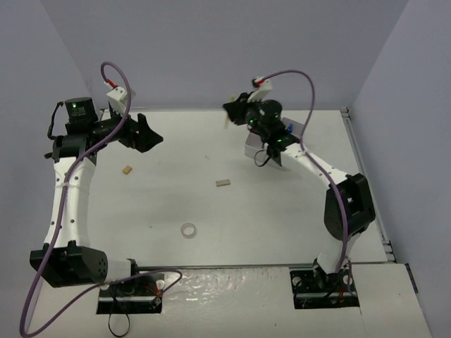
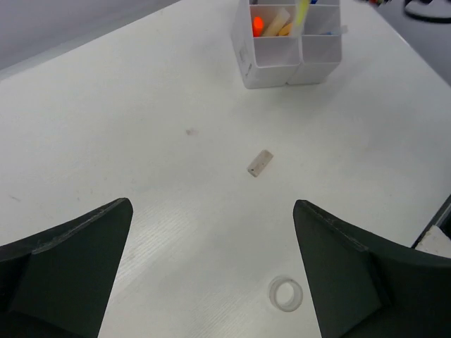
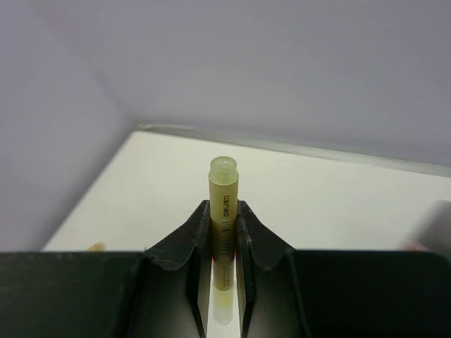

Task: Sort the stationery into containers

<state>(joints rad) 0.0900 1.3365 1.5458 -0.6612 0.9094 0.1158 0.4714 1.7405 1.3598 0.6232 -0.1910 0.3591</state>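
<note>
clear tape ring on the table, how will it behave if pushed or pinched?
The tape ring lies flat, so a push probably slides it rather than rolls it; tipped on edge it would likely roll. It looks small, thin and hollow, so likely light and apt to skid. Its low profile suggests pinching the wall through the hole.

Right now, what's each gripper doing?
Left gripper: open, holding nothing.
Right gripper: closed on the yellow highlighter.
</note>
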